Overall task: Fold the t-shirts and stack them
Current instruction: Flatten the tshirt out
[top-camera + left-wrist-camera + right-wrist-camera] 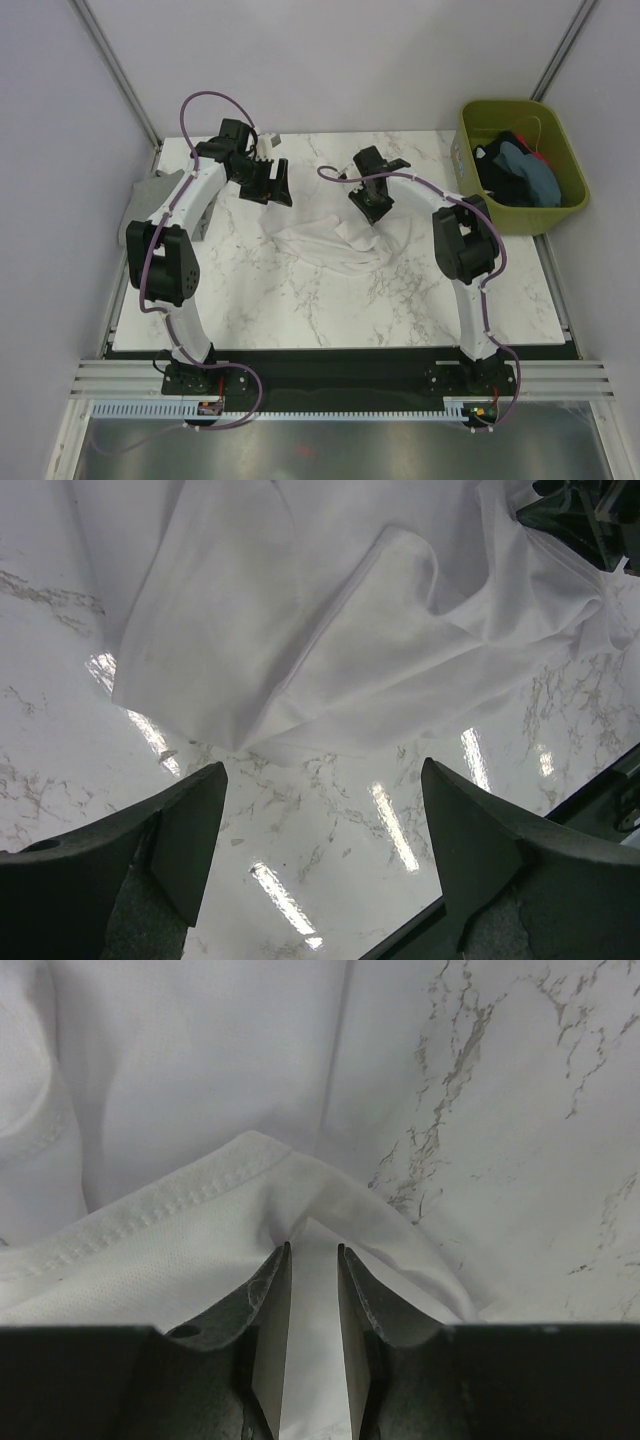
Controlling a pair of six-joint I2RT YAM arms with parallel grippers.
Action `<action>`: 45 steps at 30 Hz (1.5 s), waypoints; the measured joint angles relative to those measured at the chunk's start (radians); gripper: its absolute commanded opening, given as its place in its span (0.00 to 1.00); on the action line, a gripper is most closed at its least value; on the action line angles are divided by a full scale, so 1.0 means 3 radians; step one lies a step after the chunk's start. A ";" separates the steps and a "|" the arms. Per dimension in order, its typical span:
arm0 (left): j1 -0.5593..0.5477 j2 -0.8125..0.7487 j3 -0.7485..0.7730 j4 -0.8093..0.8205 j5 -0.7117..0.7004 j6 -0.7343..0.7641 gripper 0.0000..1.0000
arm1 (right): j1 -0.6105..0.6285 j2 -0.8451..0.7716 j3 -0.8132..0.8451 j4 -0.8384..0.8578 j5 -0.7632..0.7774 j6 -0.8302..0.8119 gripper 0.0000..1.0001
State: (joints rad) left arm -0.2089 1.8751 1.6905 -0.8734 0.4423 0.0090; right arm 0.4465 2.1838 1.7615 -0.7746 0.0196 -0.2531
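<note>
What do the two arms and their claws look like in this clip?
Both arms, left arm and right arm, have white links, bulky black joint housings and black bases. A purple cable loops along each. The left claw and right claw carry dark, wedge-shaped fingers. No markings are legible.

The white t-shirt (pixel 335 245) is showing plain cloth with a stitched hem in the same white. The table (pixel 300 310) under it is showing glossy white marble with grey veins. The bin (pixel 530 220) is showing olive-green, its contents showing as blue-teal cloth (pixel 530 172) and dark cloth (pixel 497 165). The grey shirt (pixel 150 195) is showing plain. The left arm (pixel 195 195) and right arm (pixel 468 305) are showing white and black, with purple cables (pixel 205 97).
</note>
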 measured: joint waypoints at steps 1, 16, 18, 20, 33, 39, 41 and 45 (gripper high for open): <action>0.0000 0.0000 0.0000 0.0000 -0.0003 0.0000 0.87 | 0.0000 0.0015 0.0000 0.0003 -0.0001 -0.0001 0.34; 0.0000 0.0000 0.0000 0.0000 -0.0076 0.0018 0.87 | 0.0000 0.0109 0.0001 0.0008 -0.0023 0.0010 0.00; 0.0000 0.0000 0.0000 0.0000 -0.0075 0.0019 0.87 | 0.0000 0.0107 0.0003 0.0008 -0.0017 0.0010 0.00; 0.0000 0.0000 0.0000 0.0000 -0.0075 0.0020 0.87 | 0.0000 0.0099 0.0009 -0.0004 -0.0005 0.0004 0.00; 0.0000 0.0668 0.0748 -0.0094 -0.0090 0.0061 0.91 | 0.0000 -0.0609 0.0153 -0.0003 0.0153 -0.0130 0.11; 0.0000 0.1518 0.1793 -0.0132 -0.0333 0.0239 0.95 | 0.0000 -0.0673 0.0093 0.0014 0.0217 -0.0107 0.29; 0.0000 0.1690 0.2005 -0.0130 -0.0427 0.0298 0.95 | 0.0000 -0.0673 0.0039 0.0010 0.0231 -0.0107 0.30; 0.0010 0.1929 0.2270 -0.0092 -0.0591 0.0407 0.93 | 0.0000 -0.0676 -0.0047 0.0015 0.0252 -0.0106 0.30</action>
State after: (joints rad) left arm -0.2058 2.4538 2.3714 -0.9009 0.2649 0.1310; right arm 0.4465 1.9808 1.7473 -0.7700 0.0952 -0.2848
